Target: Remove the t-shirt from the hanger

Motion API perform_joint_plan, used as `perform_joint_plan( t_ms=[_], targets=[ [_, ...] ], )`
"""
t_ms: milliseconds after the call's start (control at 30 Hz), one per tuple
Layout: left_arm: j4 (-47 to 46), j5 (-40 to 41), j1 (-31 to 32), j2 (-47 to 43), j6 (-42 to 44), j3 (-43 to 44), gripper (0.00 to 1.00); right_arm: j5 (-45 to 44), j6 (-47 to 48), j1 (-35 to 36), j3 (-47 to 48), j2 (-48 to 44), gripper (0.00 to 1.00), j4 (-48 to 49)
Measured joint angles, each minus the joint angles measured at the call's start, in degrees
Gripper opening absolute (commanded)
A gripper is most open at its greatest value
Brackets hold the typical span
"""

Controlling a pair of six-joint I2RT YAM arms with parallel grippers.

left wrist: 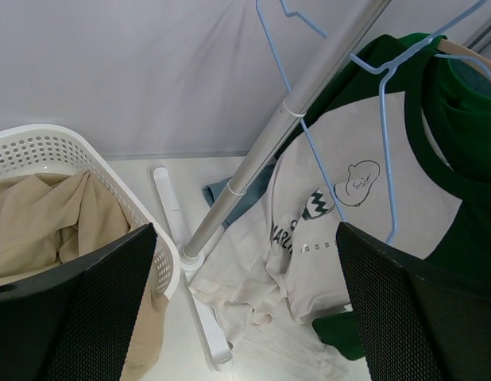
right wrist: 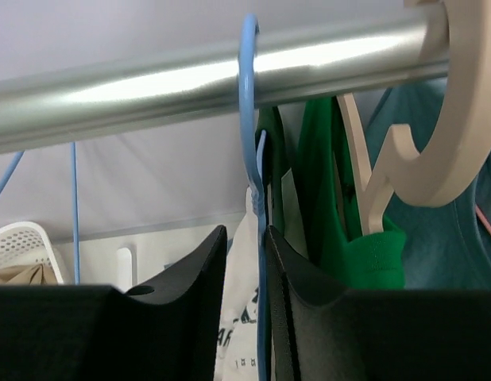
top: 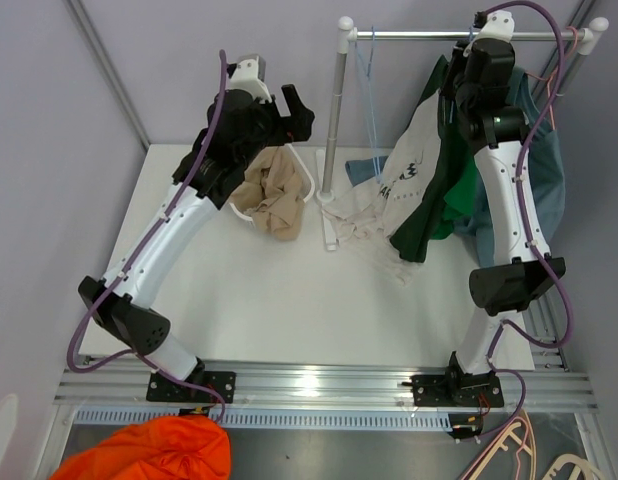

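The t-shirt (top: 414,185), dark green with a cream front and a small cartoon print, hung from a thin blue wire hanger (right wrist: 248,95) hooked over the shiny metal rail (top: 429,36) at the back right of the table (top: 289,290). Its cream fabric sagged down to the tabletop.

The right gripper (right wrist: 245,270) was up at the rail, its black fingers drawn close either side of the hanger's neck. The wire lay against one finger, with a sliver of gap to the other, so I could not tell whether it was truly clamped.

Crowding in beside the shirt was a brighter green garment (right wrist: 373,254) on a pale wooden hanger (right wrist: 444,159), and behind that a teal one (top: 549,190). A second blue wire hanger (top: 369,90) dangled bare further left on the rail, near the upright pole (top: 336,110).

The left gripper (left wrist: 245,238) hung spread wide, holding nothing, above a white perforated plastic basket (left wrist: 110,175) with soft beige cloth (top: 269,195) spilling over its rim. An orange cloth (top: 159,450) lay bunched below the table's near edge.
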State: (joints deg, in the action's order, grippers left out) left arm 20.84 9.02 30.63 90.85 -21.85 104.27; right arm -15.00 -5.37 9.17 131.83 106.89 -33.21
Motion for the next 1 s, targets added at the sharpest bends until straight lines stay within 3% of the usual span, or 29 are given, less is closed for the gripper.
perform_joint_plan(
  t_ms=[333, 367, 433, 1000],
  targets=[
    [-1.9, -0.2, 0.0, -2.6, 1.4, -2.7, 1.00, -0.7, 1.1, 0.0, -0.7, 0.7, 0.23, 4.0],
    [-2.2, -0.2, 0.0, -3.1, 1.5, -3.2, 1.00, -0.7, 1.2, 0.0, -0.7, 1.0, 0.18, 4.5],
    [-2.6, -0.2, 0.0, -4.0, 1.9, -4.1, 1.00, -0.9, 1.6, 0.0, -0.7, 1.5, 0.00, 5.2],
    [-4.0, -0.9, 0.1, -9.2, 3.0, -6.9, 1.00, -0.6, 3.4, 1.8, -0.5, 1.4, 0.00, 5.2]
  ],
)
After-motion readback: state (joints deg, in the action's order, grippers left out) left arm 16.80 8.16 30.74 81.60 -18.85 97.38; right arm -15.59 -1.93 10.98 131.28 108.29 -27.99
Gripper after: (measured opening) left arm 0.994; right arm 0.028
